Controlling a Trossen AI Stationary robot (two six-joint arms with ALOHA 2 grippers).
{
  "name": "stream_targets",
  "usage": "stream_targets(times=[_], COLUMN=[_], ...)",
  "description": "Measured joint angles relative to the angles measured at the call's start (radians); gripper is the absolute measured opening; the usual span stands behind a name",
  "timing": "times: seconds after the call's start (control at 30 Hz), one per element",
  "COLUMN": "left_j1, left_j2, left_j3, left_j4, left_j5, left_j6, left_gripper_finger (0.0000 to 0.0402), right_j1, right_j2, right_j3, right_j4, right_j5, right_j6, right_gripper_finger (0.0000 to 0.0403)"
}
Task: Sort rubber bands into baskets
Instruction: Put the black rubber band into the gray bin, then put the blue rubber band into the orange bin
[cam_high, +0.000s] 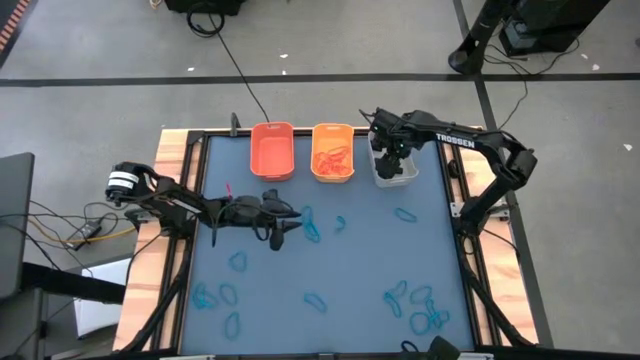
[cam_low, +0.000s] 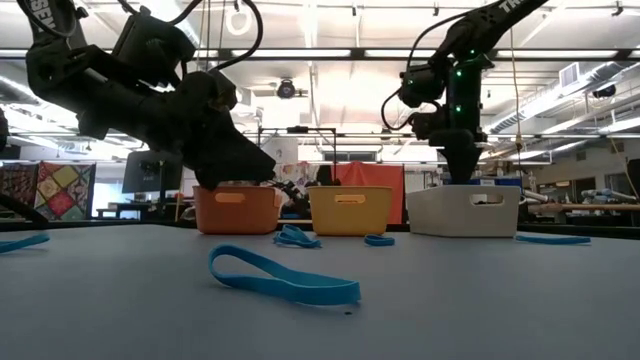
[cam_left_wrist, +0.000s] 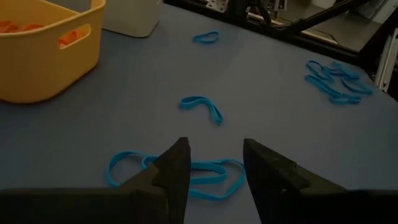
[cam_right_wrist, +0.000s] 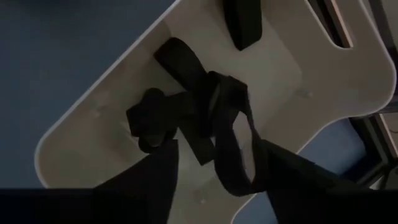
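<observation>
Three baskets stand in a row at the table's far edge: an orange basket (cam_high: 272, 150), a yellow-orange basket (cam_high: 333, 152) with orange rubber bands inside, and a white basket (cam_high: 395, 170). My right gripper (cam_right_wrist: 217, 180) hangs open above the white basket, pointing down at the black rubber bands (cam_right_wrist: 168, 115) on its floor. A black loop (cam_right_wrist: 239, 146) shows between its fingers. My left gripper (cam_left_wrist: 214, 165) is open, held above the mat, with a tangle of blue rubber bands (cam_left_wrist: 205, 177) just beyond its fingertips. My right gripper has the black loop (cam_right_wrist: 239, 146) between its parted fingers, above the basket floor. I cannot tell whether the loop touches either finger.
Blue bands lie scattered over the mat: one mid-table (cam_high: 340, 223), one toward the right (cam_high: 405, 214), a pile at the near right (cam_high: 425, 312) and several at the near left (cam_high: 218, 297). A raised black frame (cam_high: 190, 230) rims the mat.
</observation>
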Motion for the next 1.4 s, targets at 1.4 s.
stream_targets(times=[1.4], left_j1=[-0.001], left_j2=[0.001], left_j3=[-0.002], left_j4=[-0.008], left_j5=[-0.075], left_j6=[0.126], left_gripper_finger=[0.0151], right_j1=[0.339], right_j2=[-0.511], right_j3=[-0.414], right_j4=[-0.085], right_j5=[-0.116], right_j6=[0.459], right_gripper_finger=[0.0201])
